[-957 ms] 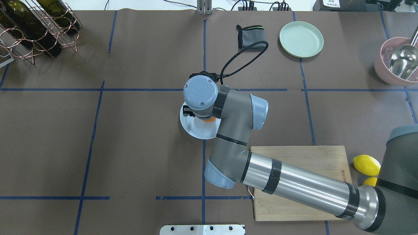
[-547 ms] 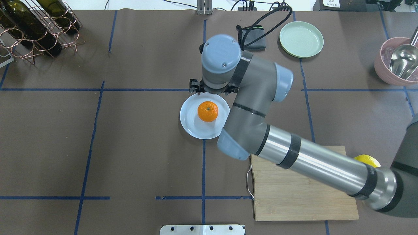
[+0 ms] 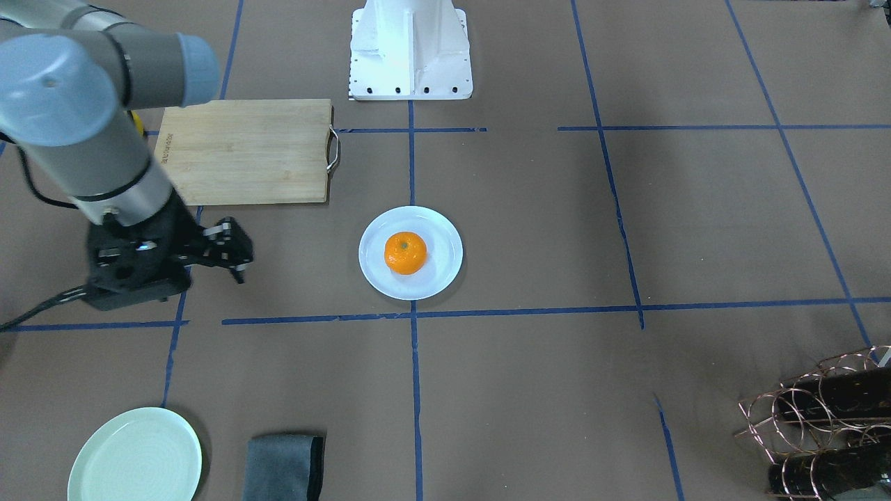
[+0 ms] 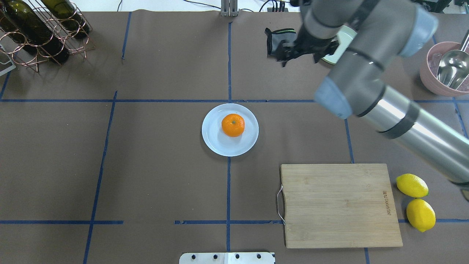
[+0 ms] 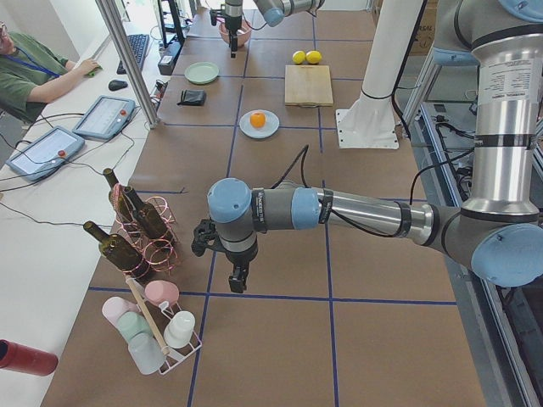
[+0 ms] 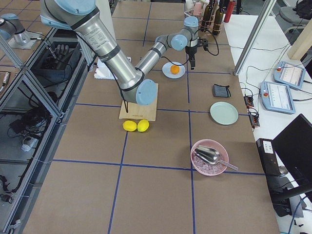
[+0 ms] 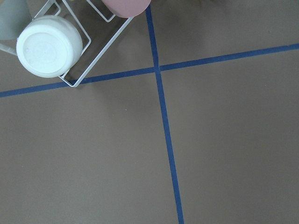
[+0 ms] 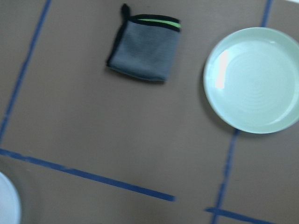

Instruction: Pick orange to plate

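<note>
The orange (image 4: 233, 125) is seen resting stem-up on the pale bluish-white plate (image 4: 216, 143), a little toward the upper right of the plate's middle in the overhead view. The pair sits at the centre of that frame on the brown surface (image 4: 154, 154), where blue tape lines cross. The fruit is touched by nothing but the plate.

The right claw (image 4: 299, 54) is held well apart from the plate, in the upper right of the overhead frame and raised over the surface. Its jaws are spread and nothing is held between them. Below it, as shown by the right wrist view, lie a folded grey cloth (image 8: 145, 46) and the mint-green plate (image 8: 252, 79), near each other but apart.

A wooden cutting board (image 4: 339, 205) lies in the lower right of the overhead frame, with two lemons (image 4: 412, 185) close together just beside its right edge. A pink bowl (image 4: 432, 82) holding a metal scoop (image 4: 451, 68) is found at the right edge. A copper wire rack (image 4: 55, 40) with dark bottles (image 4: 25, 22) is at the upper left.

The left claw (image 5: 237, 278) is seen only in the side views, high over the surface near the wire rack and a rack of cups (image 5: 161, 335). Whether it is open or closed cannot be told.
</note>
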